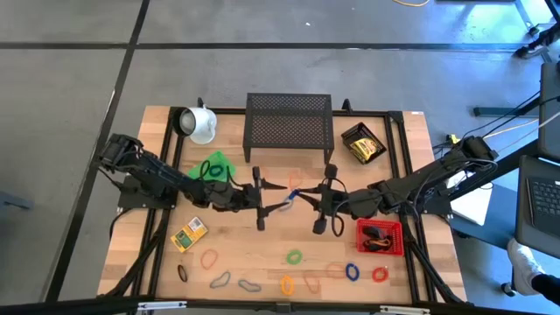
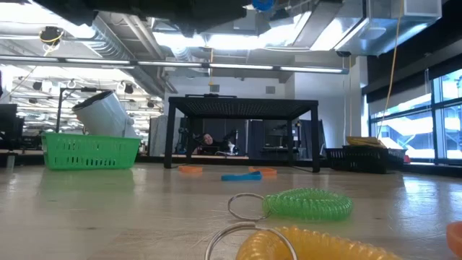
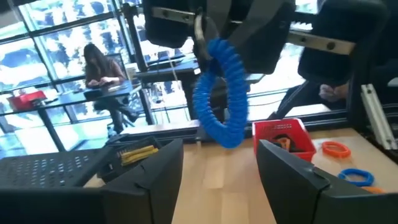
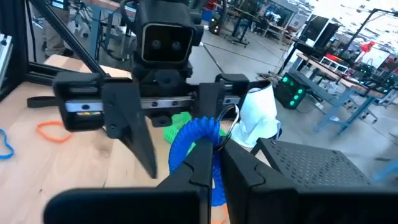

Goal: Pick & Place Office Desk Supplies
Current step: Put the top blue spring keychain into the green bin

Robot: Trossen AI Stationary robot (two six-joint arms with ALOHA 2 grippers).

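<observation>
A blue coiled loop [image 3: 221, 93] with a metal ring hangs over the middle of the table, and my right gripper [image 4: 214, 155] is shut on it. My left gripper [image 3: 221, 174] faces it from the table's left at about the same height. It is open, with the loop just ahead of its two fingers and untouched. In the high view the two grippers, left [image 1: 278, 199] and right [image 1: 308, 194], meet tip to tip above the wood. More loops lie along the near edge, among them orange [image 1: 208, 259], green [image 1: 294, 257] and blue [image 1: 352, 271]. A yellow box [image 1: 189, 234] lies flat at the near left. My right gripper pinches the blue loop's upper part [image 3: 208, 46], beside its metal ring, between its two fingers. The fingers come roughly level from the table's right side. The loop hangs below them, clear of the table.
A black mesh shelf [image 1: 289, 122] stands at the far middle, with a white mug [image 1: 199, 124] on its side to its left. A green basket [image 1: 217, 166] sits under my left arm. A red basket [image 1: 379, 236] holding dark items is at the near right. A black tray [image 1: 363, 144] is at the far right.
</observation>
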